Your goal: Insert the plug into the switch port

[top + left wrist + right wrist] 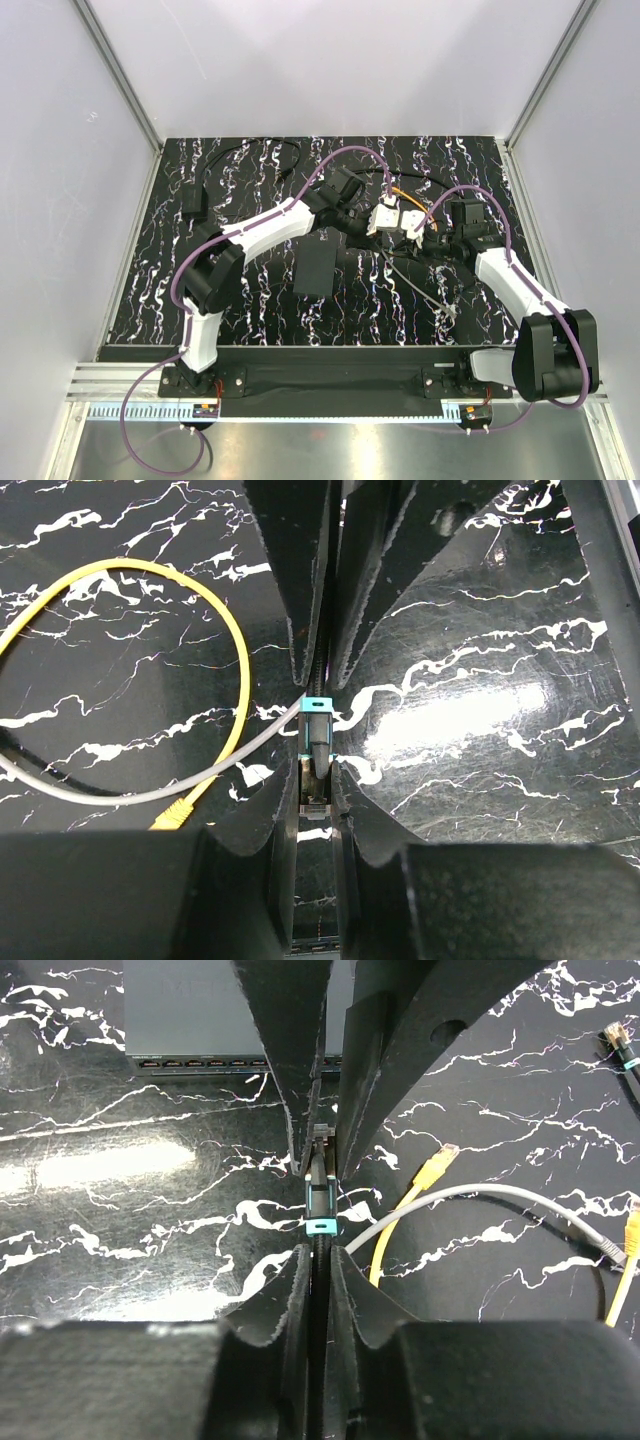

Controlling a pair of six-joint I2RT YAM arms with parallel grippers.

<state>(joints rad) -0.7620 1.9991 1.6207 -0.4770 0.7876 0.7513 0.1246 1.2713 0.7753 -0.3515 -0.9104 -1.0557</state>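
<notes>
Arms converge; left tool [318,780] and right tool [318,1260] face tip-to-tip, pinched.

The left arm [250,232] and right arm [515,285] wear white shells over black joints. A purple cable [124,412] loops along each. Their fingers [285,570] are matte black, tapering wedges.

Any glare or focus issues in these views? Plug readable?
Left wrist: strong glare patch on the mat right of the plug; the plug is sharp, and the left claw blurs toward the bottom edge. Right wrist: glare streaks on the mat at left; the plug is in focus, and the switch ports are visible but small. Top external: evenly lit, plug too small to make out.
</notes>
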